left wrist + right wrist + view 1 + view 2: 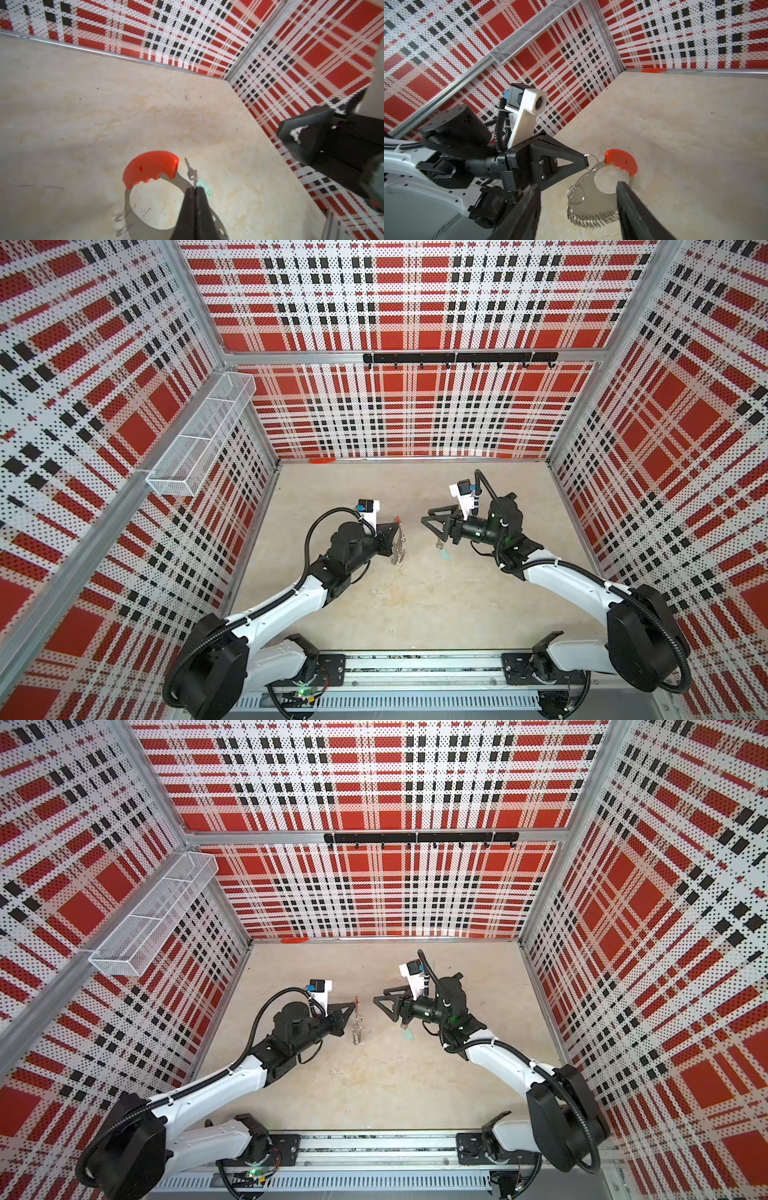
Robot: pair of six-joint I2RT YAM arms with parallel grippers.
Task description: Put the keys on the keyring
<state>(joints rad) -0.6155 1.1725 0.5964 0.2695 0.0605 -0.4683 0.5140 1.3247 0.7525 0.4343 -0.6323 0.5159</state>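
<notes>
The keyring (400,548) (356,1028) is a flat grey metal hoop with a red curved grip (151,166) and a fringe of wire loops (591,222). It hangs above the table from my left gripper (397,527) (195,188), which is shut on one small loop at its rim (588,156). The keys, a small dark key (439,546) (189,169) with a pale teal tag (445,556) (409,1034), sit below my right gripper (428,522) (380,1004), free of its fingers. That gripper is open and faces the keyring. The key rests on the table.
A white mesh basket (199,435) hangs on the left wall. A black hook rail (457,358) runs along the back wall. A small orange object (322,460) lies at the foot of the back wall. Plaid walls close the beige table (415,605) on three sides.
</notes>
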